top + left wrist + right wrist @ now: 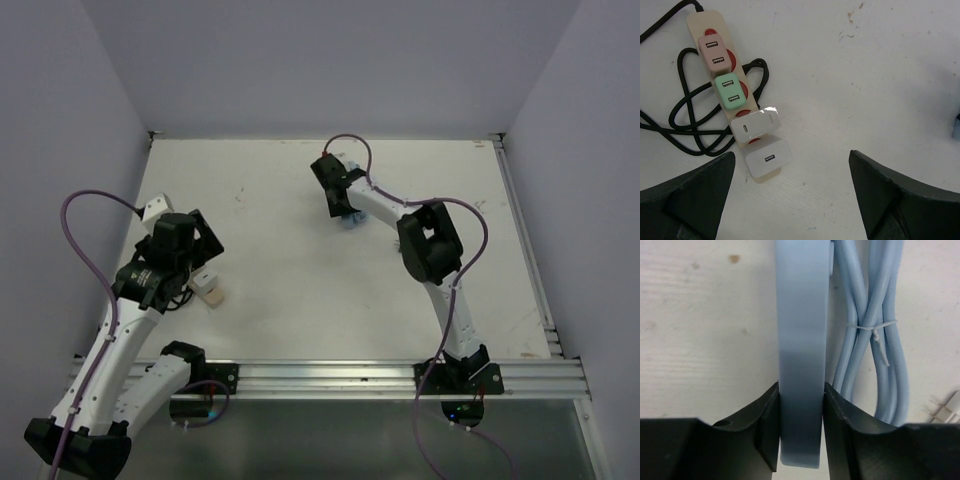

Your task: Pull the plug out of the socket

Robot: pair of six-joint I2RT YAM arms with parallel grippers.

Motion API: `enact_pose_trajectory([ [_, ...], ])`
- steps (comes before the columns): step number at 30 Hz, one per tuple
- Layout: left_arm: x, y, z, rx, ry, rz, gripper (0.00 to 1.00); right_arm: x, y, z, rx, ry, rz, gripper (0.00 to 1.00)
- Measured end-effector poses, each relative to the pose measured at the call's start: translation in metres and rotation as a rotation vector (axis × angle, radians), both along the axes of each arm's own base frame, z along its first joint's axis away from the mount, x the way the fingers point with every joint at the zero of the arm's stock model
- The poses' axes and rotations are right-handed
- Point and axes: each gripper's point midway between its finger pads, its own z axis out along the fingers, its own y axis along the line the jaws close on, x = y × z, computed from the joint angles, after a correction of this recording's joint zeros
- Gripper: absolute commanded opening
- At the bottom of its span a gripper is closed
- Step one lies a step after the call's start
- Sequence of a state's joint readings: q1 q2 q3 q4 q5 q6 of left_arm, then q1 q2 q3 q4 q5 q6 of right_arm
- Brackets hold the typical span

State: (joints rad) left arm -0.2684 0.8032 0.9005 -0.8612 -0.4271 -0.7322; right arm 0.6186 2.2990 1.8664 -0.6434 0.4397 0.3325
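A beige power strip [698,24] with red sockets lies on the table at the left of the left wrist view. It carries a pink USB charger [715,52], a green one [731,90] and two white ones [756,124] [768,158]. My left gripper [791,165] is open and empty above the table, just right of the nearest white charger. In the top view the left gripper [195,262] hangs over the strip [210,288]. My right gripper [801,390] is shut on a light blue power strip [802,315]; in the top view the right gripper [340,208] is at the far middle.
A black cable [687,122] lies coiled left of the beige strip. A bundled light blue cable [875,330] with a white zip tie lies right of the blue strip, with metal plug prongs [945,410] at the right edge. Grey walls enclose the table [300,290].
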Motion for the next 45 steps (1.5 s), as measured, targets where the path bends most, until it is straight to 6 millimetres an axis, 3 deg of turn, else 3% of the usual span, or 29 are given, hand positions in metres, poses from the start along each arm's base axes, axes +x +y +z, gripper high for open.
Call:
enact_pose_trajectory([
  [9,0.0,-0.002,-0.011,-0.002,0.038,-0.001,0.99,0.05,-0.103,0.005,0.001,-0.012,-0.188,0.35],
  [13,0.0,-0.002,-0.02,-0.001,0.066,0.002,1.0,0.066,-0.134,0.015,0.006,-0.035,-0.24,0.44],
  [18,-0.002,-0.003,-0.037,-0.005,0.119,0.015,1.0,0.082,-0.135,0.034,0.042,-0.078,-0.23,0.76],
  [22,-0.002,0.001,-0.05,-0.011,0.164,0.051,1.0,0.082,-0.12,0.041,0.115,-0.079,-0.19,0.86],
  [26,-0.002,0.007,-0.061,-0.013,0.204,0.099,1.0,0.058,-0.106,0.063,0.214,-0.063,-0.142,0.91],
  [33,0.0,0.03,-0.082,0.007,0.271,0.208,1.0,-0.006,-0.076,0.155,0.435,-0.185,-0.023,0.92],
  [36,0.0,0.038,-0.094,0.021,0.307,0.245,0.99,-0.037,-0.058,0.178,0.496,-0.221,0.05,0.92],
  [40,0.004,0.044,-0.104,0.042,0.337,0.273,0.98,-0.072,-0.037,0.175,0.539,-0.197,0.128,0.92],
  [45,0.008,0.049,-0.113,0.057,0.362,0.291,0.98,-0.096,-0.045,0.143,0.528,-0.124,0.12,0.92],
])
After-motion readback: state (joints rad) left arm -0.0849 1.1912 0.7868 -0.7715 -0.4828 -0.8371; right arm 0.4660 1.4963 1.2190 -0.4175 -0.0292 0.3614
